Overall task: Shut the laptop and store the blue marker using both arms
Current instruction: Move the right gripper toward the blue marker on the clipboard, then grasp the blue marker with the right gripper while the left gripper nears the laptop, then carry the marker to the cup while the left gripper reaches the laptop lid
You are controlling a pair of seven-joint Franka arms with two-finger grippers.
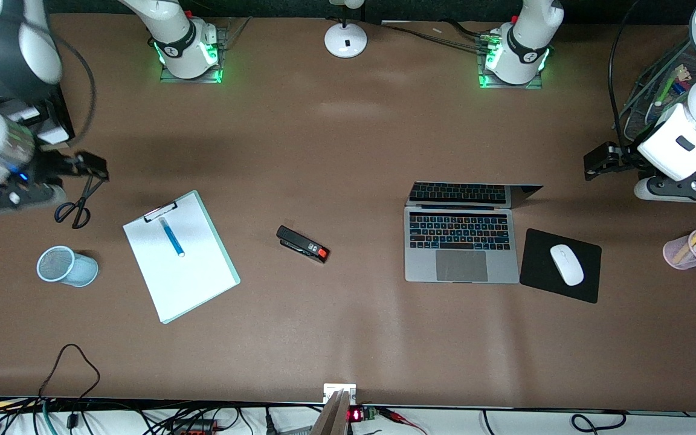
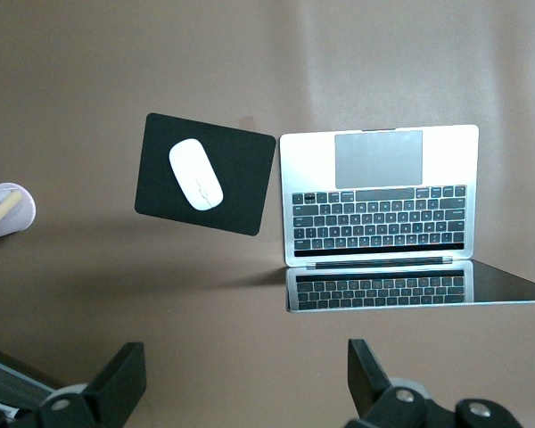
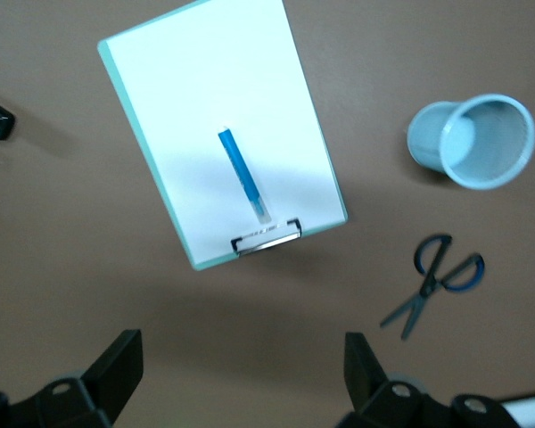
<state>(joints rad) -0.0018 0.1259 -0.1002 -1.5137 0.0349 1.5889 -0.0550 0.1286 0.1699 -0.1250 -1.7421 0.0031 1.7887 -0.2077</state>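
With both grippers' fingers spread wide, the light, slippery blue marker [image 1: 171,236] wants a mid-barrel pinch, the hinged laptop [image 1: 460,248] a push on its lid's top edge.

Blue marker [image 1: 171,237], silver laptop [image 1: 461,249]

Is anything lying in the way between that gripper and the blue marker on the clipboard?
Nothing visible blocks it. The blue marker lies bare on the clipboard's white sheet. The right gripper hangs open above the table beside the scissors; only brown tabletop lies between.
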